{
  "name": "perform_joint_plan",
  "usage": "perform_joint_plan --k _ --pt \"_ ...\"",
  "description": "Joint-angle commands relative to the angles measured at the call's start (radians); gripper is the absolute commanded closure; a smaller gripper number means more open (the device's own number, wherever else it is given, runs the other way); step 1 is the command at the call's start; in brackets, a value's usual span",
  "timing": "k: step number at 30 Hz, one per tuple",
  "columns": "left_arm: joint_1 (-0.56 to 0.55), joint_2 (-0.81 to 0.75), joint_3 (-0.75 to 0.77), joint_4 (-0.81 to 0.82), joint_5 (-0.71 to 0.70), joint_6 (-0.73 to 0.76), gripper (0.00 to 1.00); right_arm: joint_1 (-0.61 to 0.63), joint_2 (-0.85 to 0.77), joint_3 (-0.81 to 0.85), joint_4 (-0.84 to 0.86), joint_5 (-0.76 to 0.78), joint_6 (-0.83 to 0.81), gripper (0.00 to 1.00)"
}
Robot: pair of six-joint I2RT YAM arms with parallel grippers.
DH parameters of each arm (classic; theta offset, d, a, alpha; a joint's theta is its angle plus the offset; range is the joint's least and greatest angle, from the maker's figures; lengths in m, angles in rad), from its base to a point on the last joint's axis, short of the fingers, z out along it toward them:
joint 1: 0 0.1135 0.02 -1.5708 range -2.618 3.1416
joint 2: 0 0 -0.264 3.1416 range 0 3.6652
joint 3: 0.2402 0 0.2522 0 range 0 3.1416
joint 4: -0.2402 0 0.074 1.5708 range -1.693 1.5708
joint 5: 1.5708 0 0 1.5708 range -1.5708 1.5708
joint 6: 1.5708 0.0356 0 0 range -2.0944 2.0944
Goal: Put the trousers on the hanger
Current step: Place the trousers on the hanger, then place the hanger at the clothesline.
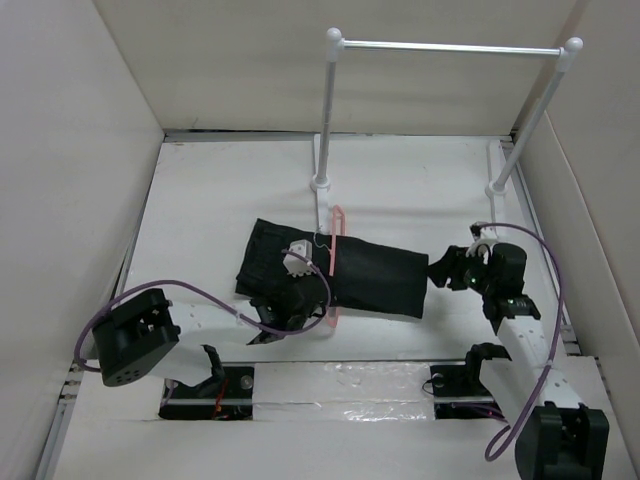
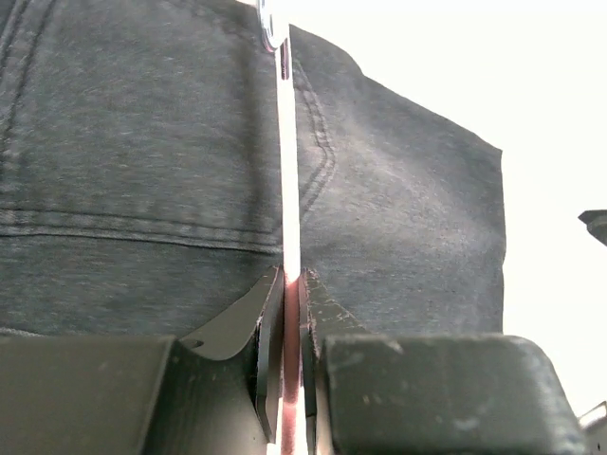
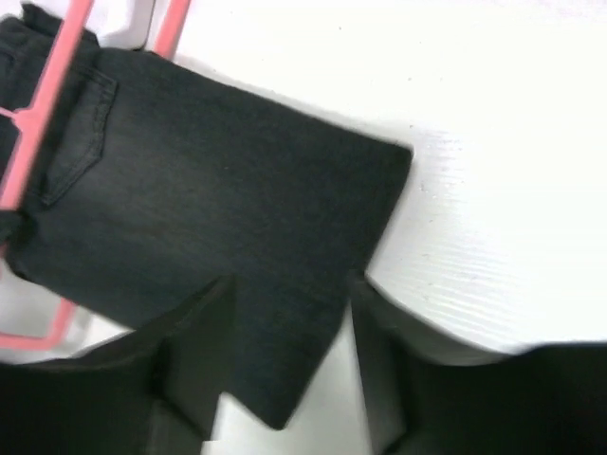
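The black trousers (image 1: 345, 272) lie folded flat on the white table. The pink hanger (image 1: 334, 245) lies across them, its hook by my left wrist camera. My left gripper (image 1: 315, 308) is at the trousers' near edge. In the left wrist view it (image 2: 292, 280) is shut on the hanger's thin bar (image 2: 287, 171), which runs away over the dark fabric (image 2: 142, 142). My right gripper (image 1: 437, 268) is open at the trousers' right end. In the right wrist view its jaws (image 3: 289, 303) straddle a corner of the trousers (image 3: 209, 190), and the hanger (image 3: 47, 104) shows at the left.
A white-and-silver rail (image 1: 450, 47) on two posts (image 1: 326, 120) stands at the back of the table, its feet just behind the trousers. White walls close in the left, back and right sides.
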Motion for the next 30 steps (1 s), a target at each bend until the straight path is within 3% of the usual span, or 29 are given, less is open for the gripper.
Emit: perform_joint_plan --k 1,4,5,6,7,9,12,16,18,22,30 --pt "-0.073 -0.079 0.088 -0.030 -0.136 0.016 1.00 0.011 -0.036 0.103 0.021 -0.012 -0.032 0.37" --pt "-0.119 -0.107 0.114 -0.046 -0.179 0.035 1.00 0.086 -0.094 0.138 0.022 0.027 0.024 0.34" --pt "-0.120 -0.113 0.115 -0.036 -0.189 0.041 1.00 0.154 -0.103 0.149 0.057 0.031 0.079 0.40" --pt "-0.133 -0.120 0.115 -0.026 -0.194 0.056 1.00 0.199 -0.111 0.140 0.099 0.027 0.122 0.54" --pt "-0.133 -0.124 0.115 -0.021 -0.196 0.058 1.00 0.250 -0.108 0.126 0.155 0.028 0.168 0.86" --pt "-0.143 -0.131 0.111 0.002 -0.193 0.064 1.00 0.421 -0.083 0.077 0.318 0.077 0.294 1.00" --pt "-0.164 -0.131 0.108 0.037 -0.205 0.087 1.00 0.640 0.016 0.086 0.427 0.232 0.344 0.99" --pt "-0.185 -0.134 0.109 0.033 -0.220 0.086 1.00 0.787 0.116 0.131 0.460 0.384 0.388 0.49" --pt "-0.195 -0.136 0.106 0.040 -0.232 0.084 1.00 0.813 0.154 0.132 0.498 0.427 0.433 0.42" --pt "-0.215 -0.136 0.108 0.046 -0.251 0.089 1.00 0.845 0.222 0.103 0.567 0.464 0.496 0.37" --pt "-0.276 -0.128 0.097 0.112 -0.295 0.124 1.00 0.845 0.412 0.099 0.746 0.417 0.555 0.39"
